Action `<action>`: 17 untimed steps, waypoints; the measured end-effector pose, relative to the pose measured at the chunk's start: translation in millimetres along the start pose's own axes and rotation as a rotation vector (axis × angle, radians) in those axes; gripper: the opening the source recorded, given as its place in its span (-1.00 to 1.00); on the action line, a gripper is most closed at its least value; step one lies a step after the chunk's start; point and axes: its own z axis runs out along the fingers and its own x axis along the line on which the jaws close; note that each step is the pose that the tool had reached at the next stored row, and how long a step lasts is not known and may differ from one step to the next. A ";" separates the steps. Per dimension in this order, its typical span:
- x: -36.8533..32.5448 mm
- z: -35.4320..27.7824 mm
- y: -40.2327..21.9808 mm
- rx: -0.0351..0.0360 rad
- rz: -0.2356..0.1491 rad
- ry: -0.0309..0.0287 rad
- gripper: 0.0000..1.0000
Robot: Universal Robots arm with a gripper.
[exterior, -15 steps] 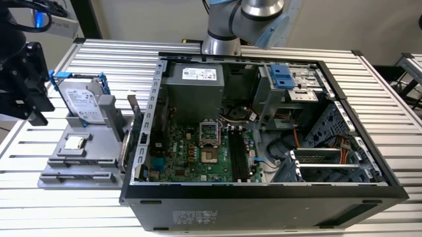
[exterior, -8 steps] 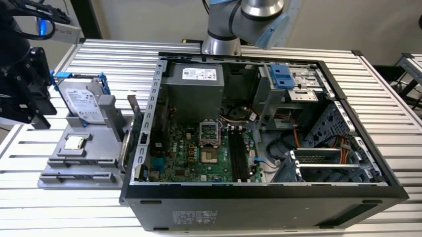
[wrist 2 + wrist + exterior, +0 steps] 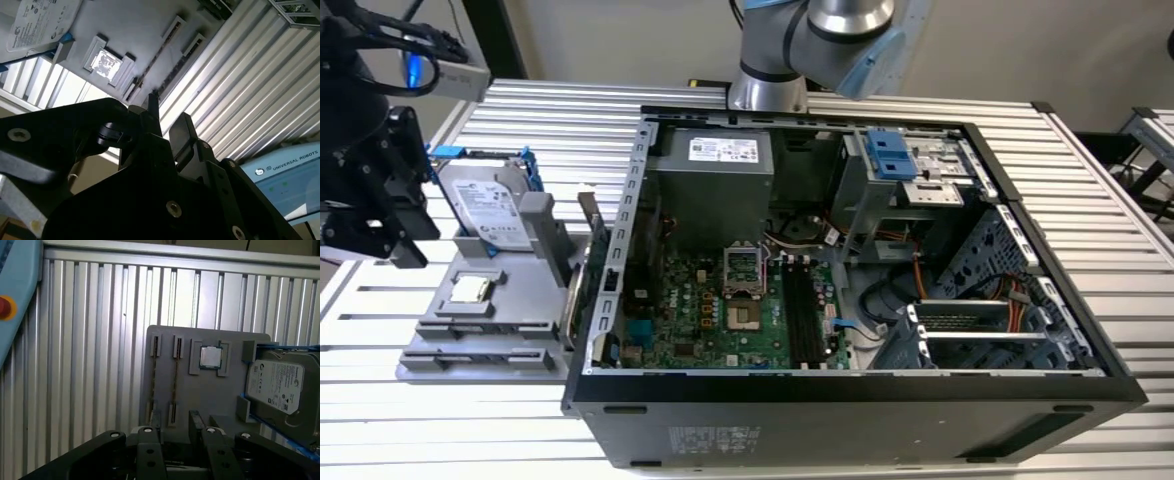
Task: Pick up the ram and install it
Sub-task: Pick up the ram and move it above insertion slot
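Note:
Two ram sticks stand on edge in the slots of a grey holder (image 3: 210, 390). One ram stick (image 3: 154, 380) and the other (image 3: 175, 382) appear as thin dark strips in the first wrist view. In the second wrist view a ram stick (image 3: 159, 54) appears as a thin line. My gripper (image 3: 174, 422) is open, with nothing between its black fingers (image 3: 150, 437). It hovers apart from the holder, roughly in line with the sticks. In the exterior view the gripper (image 3: 394, 245) hangs at the left, beside the holder (image 3: 480, 335).
The holder also carries a square processor chip (image 3: 211, 357) and a silver hard drive (image 3: 277, 385) in a blue frame. An open computer case (image 3: 854, 385) lies on the slatted metal table (image 3: 400, 430), with the motherboard's black slots (image 3: 803, 315) inside. The arm's base (image 3: 774, 60) stands behind the case.

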 end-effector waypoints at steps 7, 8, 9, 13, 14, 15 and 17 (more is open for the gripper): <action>0.1 7.7 -0.1 -0.0001 0.002 0.0001 1.00; 0.2 8.9 -0.1 0.0000 0.002 0.0000 1.00; 0.2 9.9 -0.1 0.0000 0.003 0.0000 1.00; 0.3 13.9 -0.2 0.0001 0.004 0.0000 1.00; 0.3 14.8 -0.2 0.0000 0.004 0.0000 1.00; 0.3 15.8 -0.2 0.0000 0.004 0.0000 1.00; 0.4 17.6 -0.3 0.0000 0.005 0.0000 1.00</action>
